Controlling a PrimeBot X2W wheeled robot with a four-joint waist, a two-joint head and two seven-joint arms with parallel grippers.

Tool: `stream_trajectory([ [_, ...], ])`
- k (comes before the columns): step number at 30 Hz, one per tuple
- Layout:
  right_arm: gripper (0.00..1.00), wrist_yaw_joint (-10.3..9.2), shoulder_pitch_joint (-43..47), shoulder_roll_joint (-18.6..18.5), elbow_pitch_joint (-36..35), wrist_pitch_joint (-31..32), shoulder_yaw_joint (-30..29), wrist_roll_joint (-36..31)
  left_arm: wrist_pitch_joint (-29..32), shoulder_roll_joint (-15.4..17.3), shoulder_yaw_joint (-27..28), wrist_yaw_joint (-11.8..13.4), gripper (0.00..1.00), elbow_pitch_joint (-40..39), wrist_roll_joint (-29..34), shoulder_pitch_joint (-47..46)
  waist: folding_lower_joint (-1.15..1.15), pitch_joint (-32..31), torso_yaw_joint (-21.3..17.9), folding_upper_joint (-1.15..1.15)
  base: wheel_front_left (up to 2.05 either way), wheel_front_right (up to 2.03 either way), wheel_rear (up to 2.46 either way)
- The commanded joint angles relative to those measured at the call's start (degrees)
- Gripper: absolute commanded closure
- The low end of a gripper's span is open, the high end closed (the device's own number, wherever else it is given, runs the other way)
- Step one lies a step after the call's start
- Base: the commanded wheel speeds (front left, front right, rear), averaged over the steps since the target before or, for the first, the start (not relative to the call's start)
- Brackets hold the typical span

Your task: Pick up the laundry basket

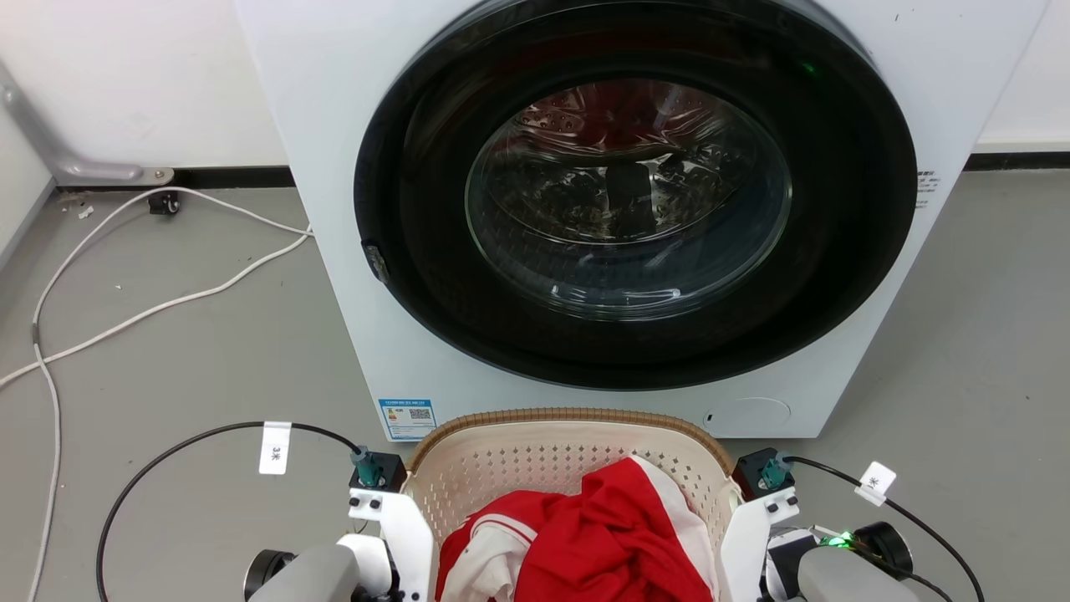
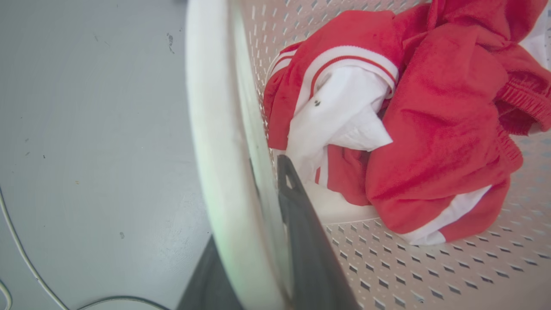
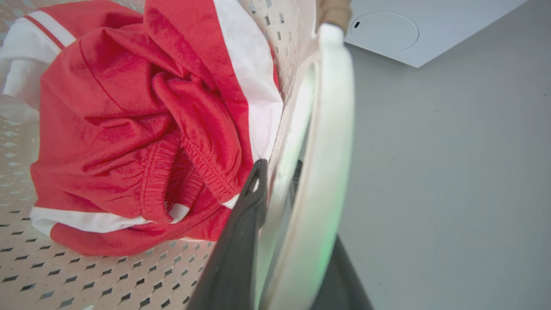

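Observation:
The laundry basket, cream with perforated walls and a brown woven-look rim, sits at the bottom centre of the head view holding red and white clothes. My left gripper is at its left side and my right gripper at its right side. In the left wrist view the left gripper is shut across the white handle, one dark finger inside the wall. In the right wrist view the right gripper clamps the other white handle the same way. I cannot tell whether the basket is off the floor.
A white washing machine with a closed round dark door stands right behind the basket. White cables trail over the grey floor at the left. Black cables loop from both wrists.

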Motion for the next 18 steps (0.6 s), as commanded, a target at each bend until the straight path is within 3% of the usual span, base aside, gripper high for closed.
stream_trajectory([
  [1, 1.00, 0.77, 0.96, 0.17, 0.11, 0.30, 1.28, 0.17, -0.49, 0.21, -0.35, -0.37, 1.00, -0.49, -0.40, 0.11, 0.00, -0.21, -0.19, 0.00, 0.00, 0.00, 0.00],
  [18, 1.00, 0.77, 0.86, 0.24, 0.42, 0.62, 5.17, 4.09, -1.07, 0.75, -2.26, -0.37, 1.00, 0.11, -2.59, -0.06, 0.00, -0.70, -1.04, 0.00, 0.00, 0.00, 0.00],
])
